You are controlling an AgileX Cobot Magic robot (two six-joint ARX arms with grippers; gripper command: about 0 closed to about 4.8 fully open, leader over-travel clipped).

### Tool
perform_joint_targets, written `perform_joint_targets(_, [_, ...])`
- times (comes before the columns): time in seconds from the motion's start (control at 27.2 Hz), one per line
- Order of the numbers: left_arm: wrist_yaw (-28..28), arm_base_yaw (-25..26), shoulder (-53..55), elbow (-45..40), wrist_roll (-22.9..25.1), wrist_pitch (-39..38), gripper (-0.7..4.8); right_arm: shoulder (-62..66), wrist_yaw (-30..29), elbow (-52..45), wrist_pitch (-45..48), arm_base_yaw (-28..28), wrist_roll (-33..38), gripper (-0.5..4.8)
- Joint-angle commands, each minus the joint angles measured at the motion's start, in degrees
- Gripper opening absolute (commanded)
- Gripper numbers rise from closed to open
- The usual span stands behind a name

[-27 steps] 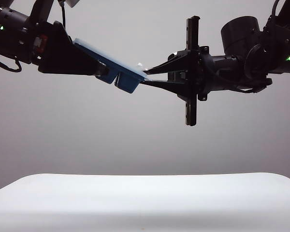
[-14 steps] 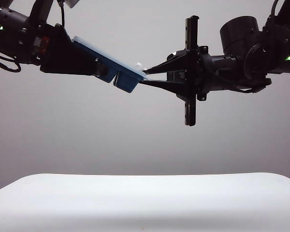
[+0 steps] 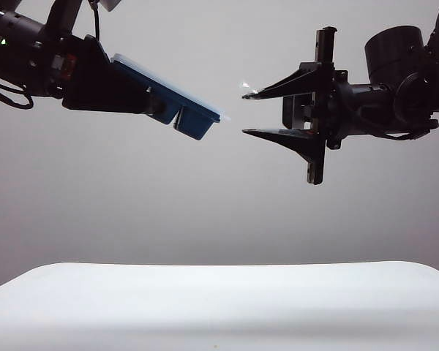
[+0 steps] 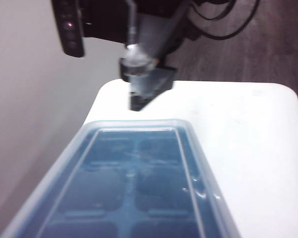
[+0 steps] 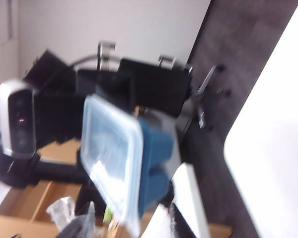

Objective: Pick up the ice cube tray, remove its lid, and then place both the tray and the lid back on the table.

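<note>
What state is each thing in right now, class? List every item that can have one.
ice cube tray: held in the air, tilted, lid on.
lid: seated on the tray.
left gripper: clamped on the tray.
right gripper: open, empty, apart from the tray's low end.
table: nothing seen resting on it.

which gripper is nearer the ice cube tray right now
Left. The left gripper is shut on the ice cube tray, high above the table; the right gripper hangs beside its lower end, jaws open, not touching.
</note>
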Motion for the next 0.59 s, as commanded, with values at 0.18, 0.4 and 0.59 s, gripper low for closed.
perform_joint_targets(0.18, [-2.19, -0.02, -0.15, 0.28, -0.31, 3.76, 2.11, -0.39, -2.01, -0.59, -0.68, 1.57, 1.95, 1.88])
perform_joint_targets(0.4, [-2.21, -0.02, -0.13, 0.28, -0.28, 3.85, 2.11, -0.39, -1.31, -0.59, -0.96, 2.60, 1.97, 1.35])
perform_joint_targets(0.59, [-2.23, -0.02, -0.13, 0.28, -0.11, 4.09, 2.11, -0.39, -0.57, -0.48, -1.09, 3.80, 2.19, 1.35])
